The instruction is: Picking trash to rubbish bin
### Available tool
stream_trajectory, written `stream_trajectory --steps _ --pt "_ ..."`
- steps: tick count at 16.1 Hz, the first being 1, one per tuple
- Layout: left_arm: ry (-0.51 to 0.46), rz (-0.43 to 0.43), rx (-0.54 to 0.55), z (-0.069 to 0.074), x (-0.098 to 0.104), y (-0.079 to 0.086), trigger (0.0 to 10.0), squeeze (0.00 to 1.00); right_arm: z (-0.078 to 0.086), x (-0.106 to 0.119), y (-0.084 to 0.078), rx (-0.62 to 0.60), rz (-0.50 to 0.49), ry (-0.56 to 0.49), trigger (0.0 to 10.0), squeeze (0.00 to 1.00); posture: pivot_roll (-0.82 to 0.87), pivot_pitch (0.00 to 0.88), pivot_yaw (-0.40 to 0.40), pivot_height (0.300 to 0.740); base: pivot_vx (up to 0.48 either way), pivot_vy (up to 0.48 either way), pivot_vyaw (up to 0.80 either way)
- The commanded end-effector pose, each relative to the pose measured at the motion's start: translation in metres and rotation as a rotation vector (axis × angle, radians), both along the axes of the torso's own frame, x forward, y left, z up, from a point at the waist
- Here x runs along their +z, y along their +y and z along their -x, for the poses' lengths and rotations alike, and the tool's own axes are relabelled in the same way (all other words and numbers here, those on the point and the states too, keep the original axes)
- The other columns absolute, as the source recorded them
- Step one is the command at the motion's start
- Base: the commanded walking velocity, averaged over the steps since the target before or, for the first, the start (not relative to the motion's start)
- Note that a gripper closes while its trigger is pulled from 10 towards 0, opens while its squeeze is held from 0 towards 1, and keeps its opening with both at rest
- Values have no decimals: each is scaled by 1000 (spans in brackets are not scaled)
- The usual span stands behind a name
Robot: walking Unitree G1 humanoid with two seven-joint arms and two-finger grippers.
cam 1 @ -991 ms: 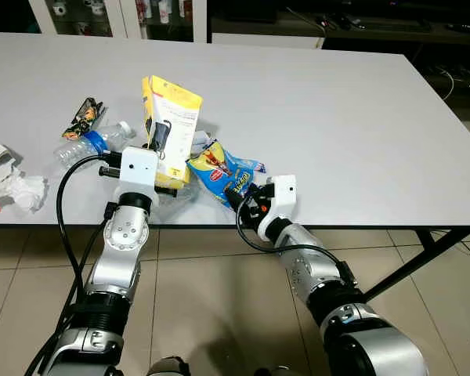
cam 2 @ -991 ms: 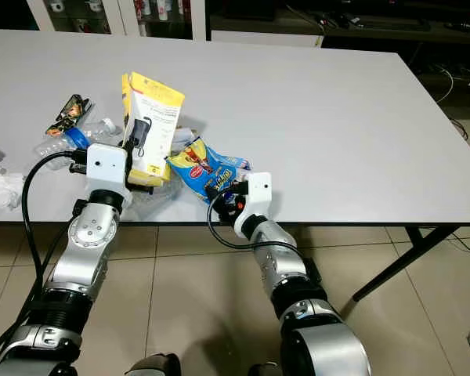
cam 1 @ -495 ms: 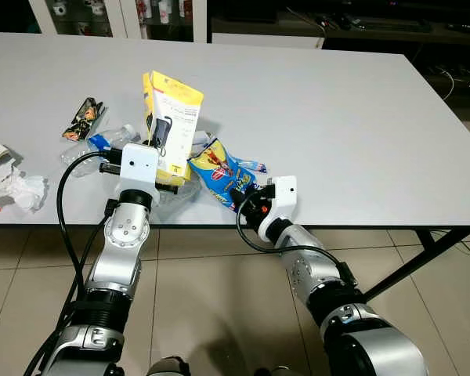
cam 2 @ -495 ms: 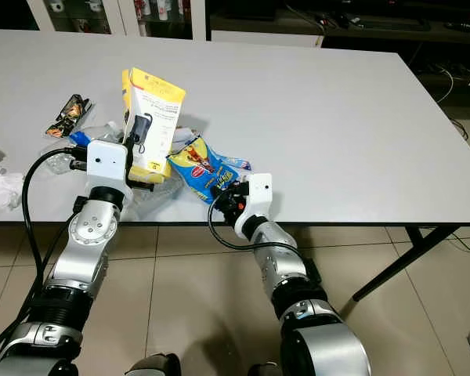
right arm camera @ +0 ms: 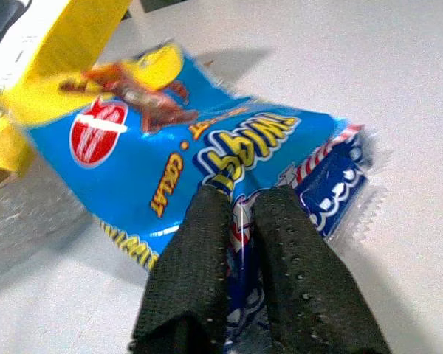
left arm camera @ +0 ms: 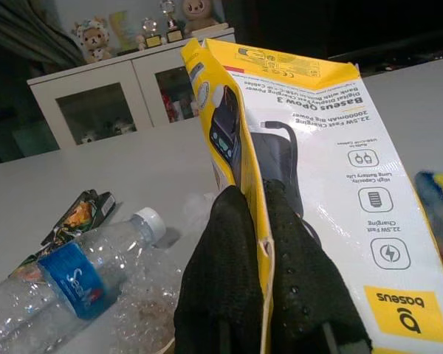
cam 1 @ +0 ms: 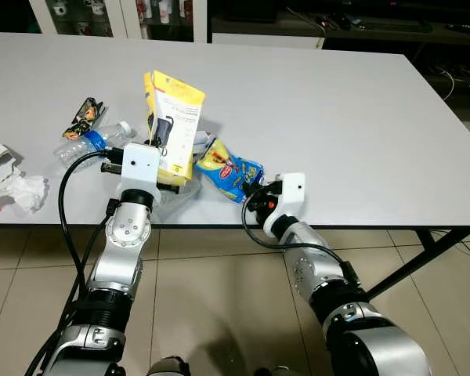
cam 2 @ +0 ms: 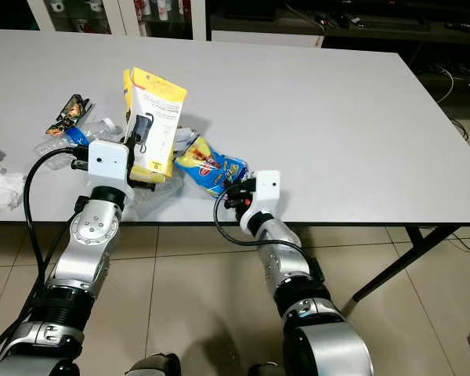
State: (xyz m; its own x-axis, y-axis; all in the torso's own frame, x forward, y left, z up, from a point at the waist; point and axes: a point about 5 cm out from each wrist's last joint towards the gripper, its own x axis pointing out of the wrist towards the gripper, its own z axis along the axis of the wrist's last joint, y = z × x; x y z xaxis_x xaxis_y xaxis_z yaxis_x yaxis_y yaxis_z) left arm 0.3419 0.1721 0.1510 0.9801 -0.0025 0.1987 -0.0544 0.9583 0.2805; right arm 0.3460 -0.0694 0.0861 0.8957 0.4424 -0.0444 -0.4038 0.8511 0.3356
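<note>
My left gripper point(left arm camera: 252, 195) is shut on the edge of a yellow and white power-bank box point(left arm camera: 332, 192) and holds it upright above the table's front left part point(cam 1: 174, 117). To the right of it, my right gripper point(right arm camera: 240, 203) is shut on the end of a blue snack bag point(right arm camera: 170, 155). That bag point(cam 1: 227, 171) lies near the front edge of the white table point(cam 1: 337, 117), just right of the box. A clear bottle point(left arm camera: 66, 284) with a blue label lies just left of the box.
A dark snack wrapper point(cam 1: 84, 116) lies behind the bottle point(cam 1: 90, 141). Crumpled white paper point(cam 1: 16, 184) sits at the table's left front edge. Crinkled clear plastic point(cam 1: 176, 192) lies under the box. White cabinets point(left arm camera: 111, 110) stand beyond the table.
My right gripper has shifted slightly to the right with the blue bag, which has turned and bunched up. The left gripper and the box have barely moved.
</note>
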Motion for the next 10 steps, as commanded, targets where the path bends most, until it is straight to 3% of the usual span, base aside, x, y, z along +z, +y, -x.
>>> stream_trajectory --steps 1,4,5,10 --pt "-14 -10 -20 -2 3 -6 10000 0 -8 14 -7 -41 -5 -52 0 0 41 81 -71 740 0 0 0" --pt "-16 -7 -22 -2 3 -7 10000 0 -14 25 -11 -81 -16 -86 0 0 41 82 -72 740 0 0 0" --pt "-17 -5 -22 -2 3 -7 10000 0 -16 31 -13 -95 -26 -106 10000 0 41 82 -72 740 0 0 0" --pt "-36 16 -27 -2 6 -10 10000 0 -28 67 -23 -186 -91 -238 10000 0 37 83 -71 740 0 0 0"
